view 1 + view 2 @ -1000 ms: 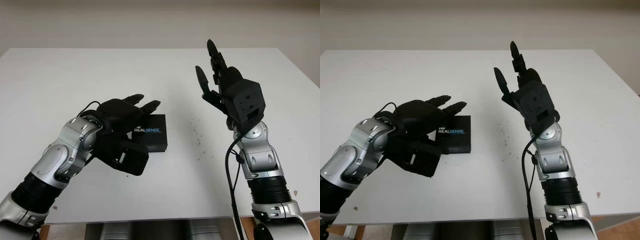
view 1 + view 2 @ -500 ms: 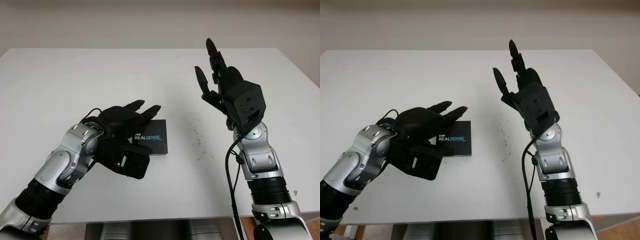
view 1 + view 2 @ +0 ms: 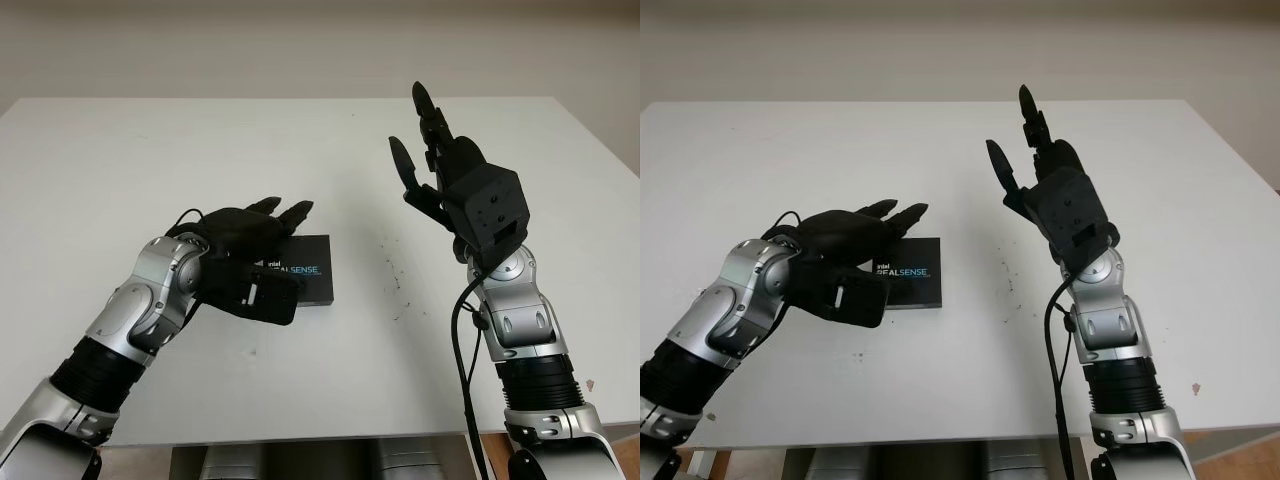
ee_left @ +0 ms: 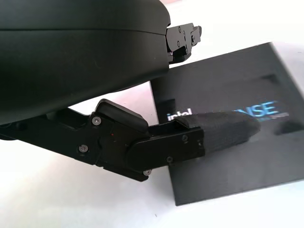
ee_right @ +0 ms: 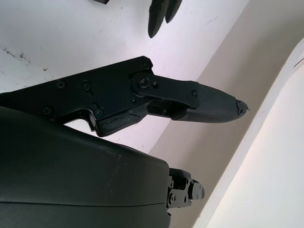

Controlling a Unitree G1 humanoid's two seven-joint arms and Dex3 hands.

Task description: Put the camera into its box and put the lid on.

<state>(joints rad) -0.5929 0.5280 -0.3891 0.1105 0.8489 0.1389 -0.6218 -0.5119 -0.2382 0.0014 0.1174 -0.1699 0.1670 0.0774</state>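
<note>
A black box point(image 3: 312, 277) with the lid on, printed "intel REALSENSE", lies flat on the white table point(image 3: 130, 160) left of centre. My left hand point(image 3: 268, 250) is over the box's left part, open, its fingers pointing toward the far right. In the left wrist view one black finger point(image 4: 223, 130) stretches across the lid point(image 4: 237, 161) over the printed name; I cannot tell whether it touches. My right hand point(image 3: 425, 150) is raised above the table right of centre, open, fingers pointing up, well apart from the box.
The table has small dark specks point(image 3: 398, 285) between the box and my right arm. A black cable point(image 3: 462, 340) runs along the right forearm. The table's front edge point(image 3: 330, 435) is close to both arms.
My left hand has turned and drawn in closer over the box's left part, and the forearm has swung. The box shifted slightly. The right arm has stayed where it was.
</note>
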